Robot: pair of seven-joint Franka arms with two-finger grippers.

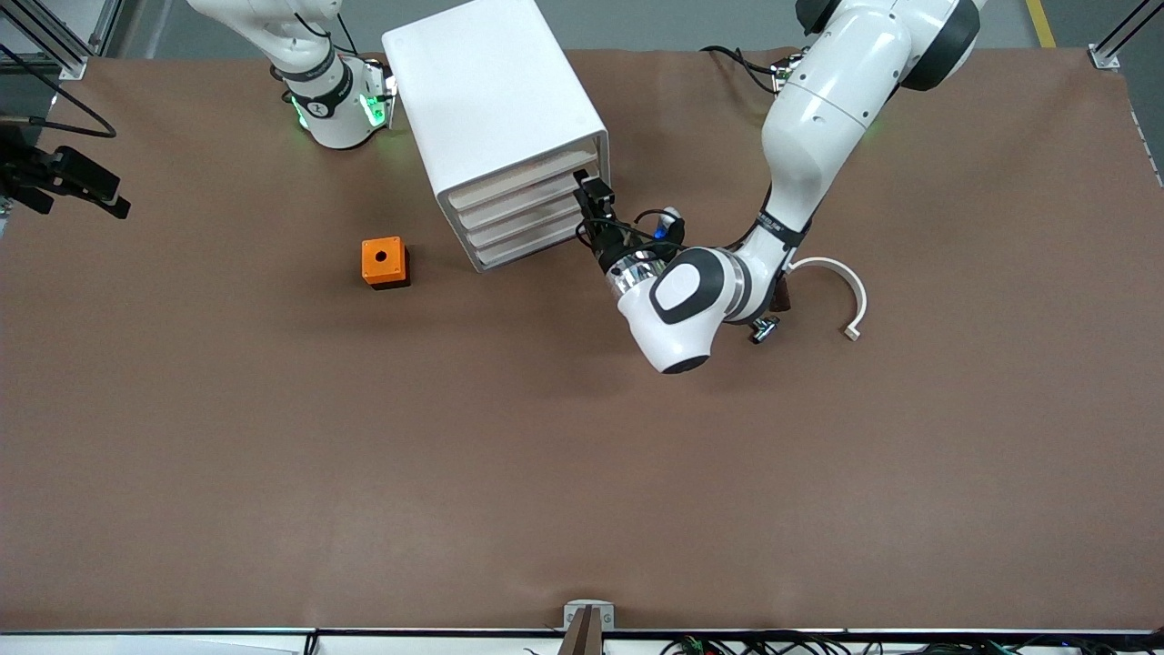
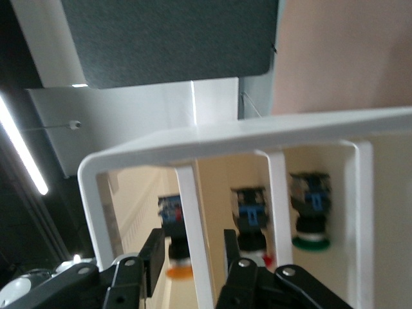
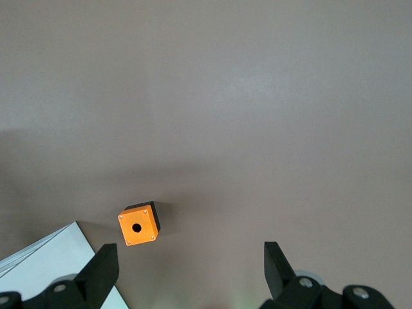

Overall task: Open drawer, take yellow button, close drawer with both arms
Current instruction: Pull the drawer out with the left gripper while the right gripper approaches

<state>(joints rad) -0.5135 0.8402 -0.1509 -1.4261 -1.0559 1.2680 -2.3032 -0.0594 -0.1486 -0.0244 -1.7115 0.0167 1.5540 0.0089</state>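
At the drawer unit (image 1: 509, 136), the left gripper (image 1: 589, 211) has its fingers (image 2: 152, 257) straddling a white front bar, not yet clamped; a skewed pull could slip off or drag the unit. The right gripper (image 3: 187, 270) waits wide open above the orange cube (image 1: 384, 262). Count: three buttons inside, the orange-capped button (image 2: 175, 248) nearest the fingers, four drawers, one cube.

a robotics lab: aluminium frame posts (image 1: 55, 41) edge the brown-covered table (image 1: 582, 473).
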